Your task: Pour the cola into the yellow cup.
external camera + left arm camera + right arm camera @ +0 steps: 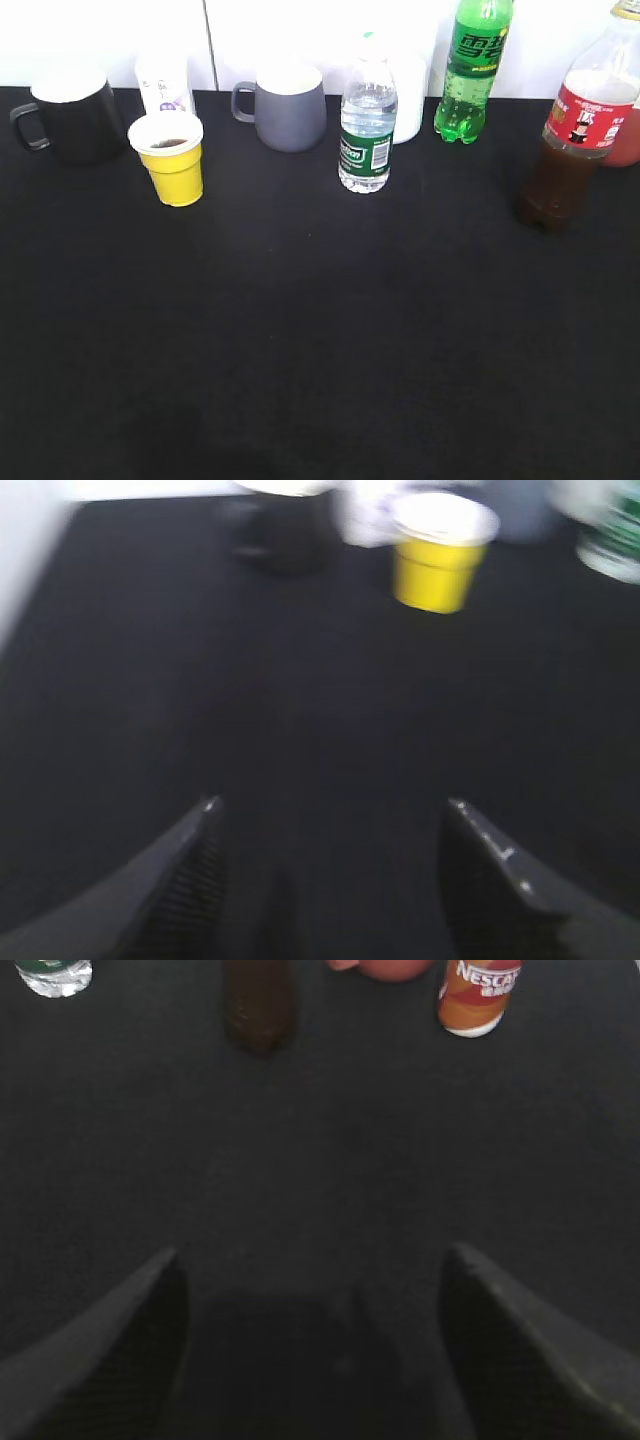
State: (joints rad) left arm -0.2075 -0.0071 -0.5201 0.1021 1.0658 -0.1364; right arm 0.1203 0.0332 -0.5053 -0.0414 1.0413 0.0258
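The cola (567, 140), a clear bottle of dark brown liquid with a red label, stands upright at the right of the black table; its base shows in the right wrist view (258, 1005). The yellow cup (172, 157) stands at the back left with a little dark liquid in it; it also shows in the left wrist view (438, 555). My left gripper (330, 805) is open and empty over bare cloth, well short of the cup. My right gripper (310, 1255) is open and empty, well short of the cola. Neither gripper shows in the exterior view.
A black mug (70, 115), a white bottle (163, 82), a grey mug (287, 105), a small green-labelled water bottle (367, 125), a white container (407, 100) and a green soda bottle (473, 70) stand along the back. An orange Nescafe can (477, 998) stands right of the cola.
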